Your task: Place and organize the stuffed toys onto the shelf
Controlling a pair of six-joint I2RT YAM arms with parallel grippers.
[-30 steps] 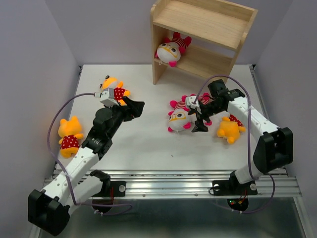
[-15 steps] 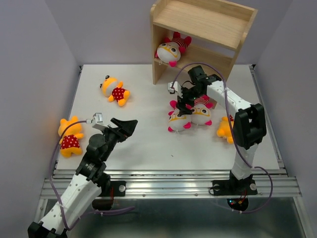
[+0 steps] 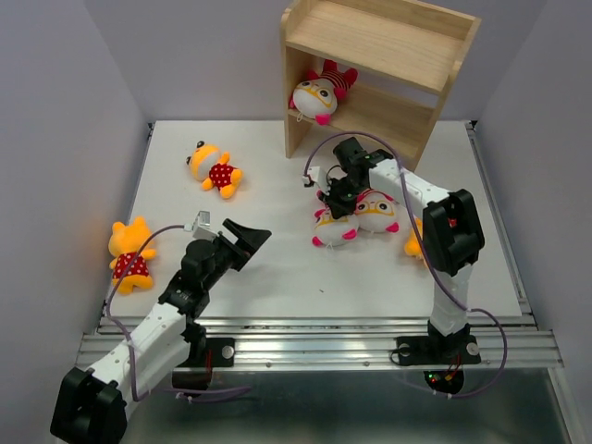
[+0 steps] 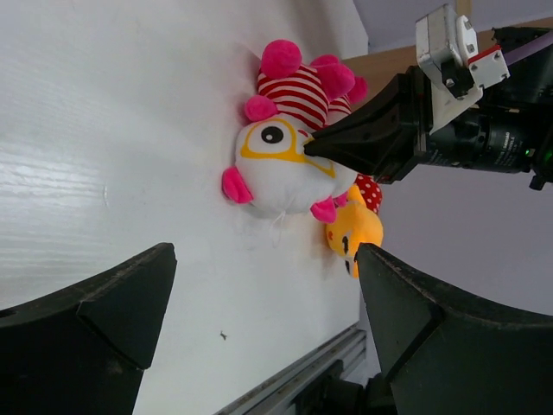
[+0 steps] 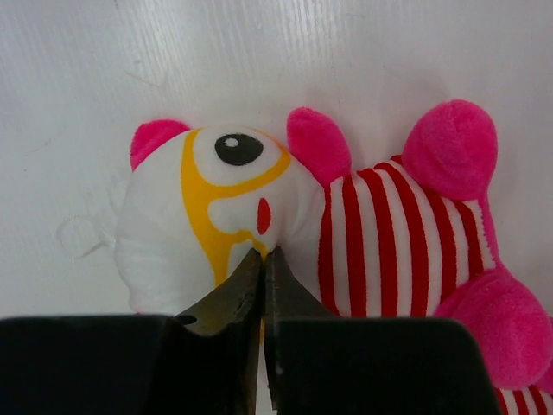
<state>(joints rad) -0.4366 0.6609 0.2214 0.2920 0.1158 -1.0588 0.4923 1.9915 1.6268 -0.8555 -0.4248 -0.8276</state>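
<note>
Two white-faced striped stuffed toys lie side by side mid-table. My right gripper (image 3: 335, 203) (image 5: 263, 255) is shut, pinching the face fabric of the left one (image 3: 329, 228) (image 5: 216, 199) (image 4: 285, 164). The other striped toy (image 3: 377, 212) touches it on the right. A third striped toy (image 3: 315, 94) lies on the lower tier of the wooden shelf (image 3: 388, 42). Orange toys lie at the back left (image 3: 215, 168), at the left edge (image 3: 129, 252), and half hidden behind my right arm (image 3: 413, 242) (image 4: 354, 233). My left gripper (image 3: 248, 242) (image 4: 263, 259) hangs open and empty above the table, facing the pair.
The shelf stands at the back centre-right, its top tier bare. Grey walls close in the left, back and right sides. A metal rail (image 3: 314, 338) runs along the near table edge.
My right gripper shifted slightly left and closed onto the left striped toy's face. My left arm moved down and back toward the near table edge, still open.
</note>
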